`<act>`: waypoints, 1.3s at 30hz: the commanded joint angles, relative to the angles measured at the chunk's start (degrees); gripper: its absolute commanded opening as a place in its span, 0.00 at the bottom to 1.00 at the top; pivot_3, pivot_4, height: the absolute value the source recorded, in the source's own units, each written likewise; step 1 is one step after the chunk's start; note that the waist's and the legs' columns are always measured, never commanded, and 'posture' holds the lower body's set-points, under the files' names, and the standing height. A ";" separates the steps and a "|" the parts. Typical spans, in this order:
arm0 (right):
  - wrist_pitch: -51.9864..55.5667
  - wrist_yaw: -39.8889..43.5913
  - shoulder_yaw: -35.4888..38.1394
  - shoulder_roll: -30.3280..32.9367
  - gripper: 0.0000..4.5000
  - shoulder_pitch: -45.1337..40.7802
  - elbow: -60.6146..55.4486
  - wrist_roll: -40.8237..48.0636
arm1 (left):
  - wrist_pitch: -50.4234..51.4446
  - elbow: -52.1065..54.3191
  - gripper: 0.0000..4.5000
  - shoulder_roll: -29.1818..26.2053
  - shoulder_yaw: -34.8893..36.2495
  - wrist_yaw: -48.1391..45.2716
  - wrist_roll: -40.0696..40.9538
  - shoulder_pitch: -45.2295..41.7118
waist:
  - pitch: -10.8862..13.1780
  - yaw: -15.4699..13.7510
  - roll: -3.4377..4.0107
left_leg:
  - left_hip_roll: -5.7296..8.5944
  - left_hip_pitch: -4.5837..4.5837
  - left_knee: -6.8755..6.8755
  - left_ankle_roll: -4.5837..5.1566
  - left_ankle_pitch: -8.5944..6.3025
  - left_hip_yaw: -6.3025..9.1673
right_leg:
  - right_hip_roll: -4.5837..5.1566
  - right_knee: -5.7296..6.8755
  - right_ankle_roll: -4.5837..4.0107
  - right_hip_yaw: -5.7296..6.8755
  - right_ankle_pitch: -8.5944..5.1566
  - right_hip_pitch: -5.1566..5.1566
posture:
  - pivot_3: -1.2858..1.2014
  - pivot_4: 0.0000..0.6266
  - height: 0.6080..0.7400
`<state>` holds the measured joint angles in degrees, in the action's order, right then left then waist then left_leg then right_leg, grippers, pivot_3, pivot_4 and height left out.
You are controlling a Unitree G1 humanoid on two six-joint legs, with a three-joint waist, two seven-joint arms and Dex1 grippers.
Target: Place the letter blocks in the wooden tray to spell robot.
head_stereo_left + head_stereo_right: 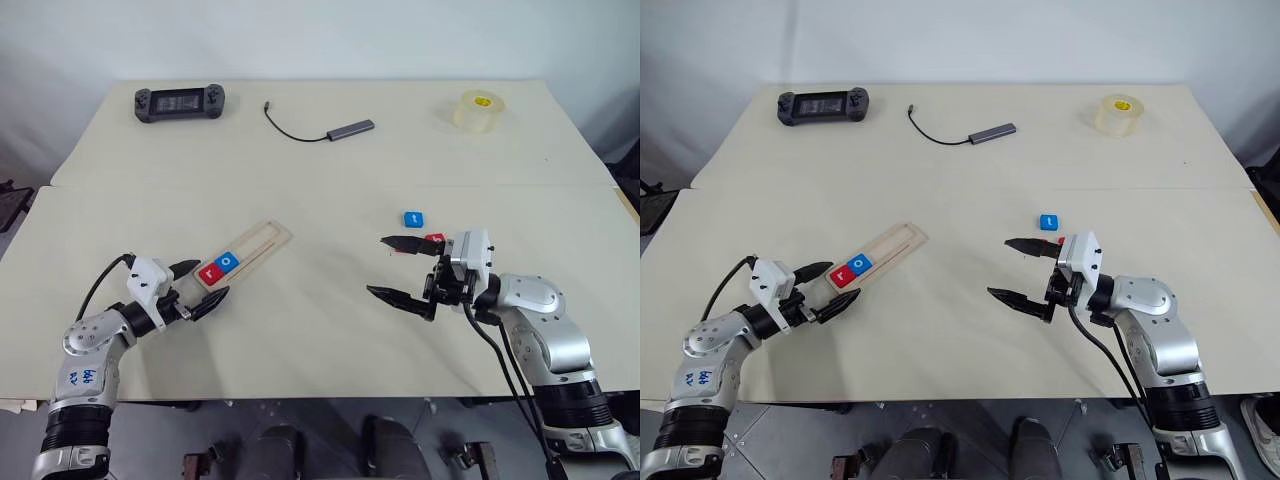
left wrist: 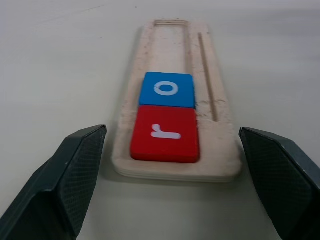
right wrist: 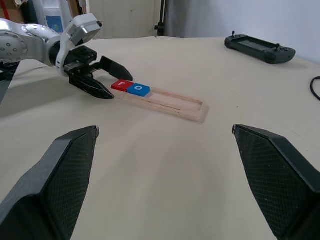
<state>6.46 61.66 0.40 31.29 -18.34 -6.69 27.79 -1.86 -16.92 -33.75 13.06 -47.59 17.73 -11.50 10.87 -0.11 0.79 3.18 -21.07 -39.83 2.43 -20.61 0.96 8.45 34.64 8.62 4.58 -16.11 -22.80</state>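
While both tools gape empty | left tool (image 1: 205, 287) flanks wooden tray (image 1: 262, 243) end toward worktop's left edge, red r (image 2: 165, 133), blue o (image 2: 167, 89) seated | right tool (image 1: 403, 270) near loose blue tile (image 1: 414, 219) | tiles judged light, stiff, slick; side edges to be pinched.

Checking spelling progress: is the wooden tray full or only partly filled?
Partly filled. The wooden tray holds two letter blocks at one end, the red r and blue o; the remaining groove is bare.
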 commanded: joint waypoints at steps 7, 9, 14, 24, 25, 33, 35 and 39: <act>-0.02 -3.24 1.43 -0.42 1.00 1.47 -4.21 0.56 | 1.91 -5.12 1.00 -2.14 -3.66 -2.44 -2.92 -1.89 | -0.04 -0.17 0.07 | 0.01 0.05 -0.11 0.00 0.00 0.00 | 0.03 0.15 0.00 -0.05 0.00 0.03 | 0.52 0.24 1.00; -0.11 -3.68 1.56 -0.34 1.00 1.54 -4.38 0.62 | 1.49 -6.36 0.92 -2.60 -4.21 -2.65 -3.42 -2.66 | -0.05 -0.18 0.08 | 0.02 0.06 -0.11 0.00 0.00 0.00 | 0.03 0.15 0.00 -0.05 0.00 0.03 | 0.52 0.24 1.00; -0.86 -4.45 1.86 -0.24 1.00 1.67 -3.98 0.33 | 0.63 -8.02 0.75 -2.66 -5.18 -3.02 -3.41 -3.62 | -0.10 -0.16 0.16 | 0.01 0.13 -0.11 -0.01 0.01 0.00 | 0.03 0.17 0.00 -0.07 0.00 0.09 | 0.52 0.24 1.00; -0.26 -5.17 8.02 4.72 1.00 9.75 -7.73 1.22 | 0.53 6.21 0.75 -0.09 -12.77 -12.42 -1.02 -7.44 | -0.08 -1.46 0.14 | 0.07 -0.11 -0.10 0.04 -0.02 0.06 | 0.06 0.04 0.00 -0.04 0.00 -0.02 | 0.52 0.24 1.00; -0.31 -5.28 9.42 5.43 1.00 11.39 -8.33 1.31 | -0.38 6.30 0.75 0.21 -14.72 -13.45 -2.26 -8.65 | -0.08 -1.56 0.14 | 0.08 -0.15 -0.09 0.04 -0.02 0.09 | 0.06 0.02 0.00 0.00 0.00 -0.02 | 0.52 0.24 1.00; 0.50 -5.43 20.67 9.42 1.00 27.92 -14.26 2.62 | -6.34 -4.04 0.75 5.66 -25.15 -17.67 -9.95 -19.46 | -0.07 -1.48 0.11 | 0.07 -0.12 -0.07 0.06 -0.01 -0.04 | -0.02 -0.07 0.03 0.02 0.01 0.05 | 0.52 0.24 1.00; 0.64 -6.00 22.56 9.10 1.00 30.88 -15.22 2.83 | -7.55 -7.30 0.75 6.15 -26.09 -18.50 -11.10 -21.06 | -0.04 -1.13 0.07 | 0.05 -0.08 -0.05 0.07 -0.01 -0.13 | -0.06 -0.09 0.04 -0.02 0.02 0.05 | 0.52 0.24 1.00; 0.64 -7.69 24.17 7.79 1.00 34.00 -16.63 3.10 | -8.36 -10.32 0.75 6.38 -26.29 -20.42 -11.01 -22.30 | -0.04 -1.20 0.05 | -0.03 0.03 -0.09 0.07 0.00 -0.17 | -0.08 -0.08 0.06 -0.08 0.03 0.13 | 0.52 0.24 1.00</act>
<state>7.47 54.82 22.84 39.62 15.22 -20.97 29.66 -9.81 -25.81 -26.98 -12.55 -66.69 7.79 -33.89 10.83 -1.31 0.85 3.15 -21.04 -39.93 2.50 -20.61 0.80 8.37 34.56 8.68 4.50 -16.08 -22.66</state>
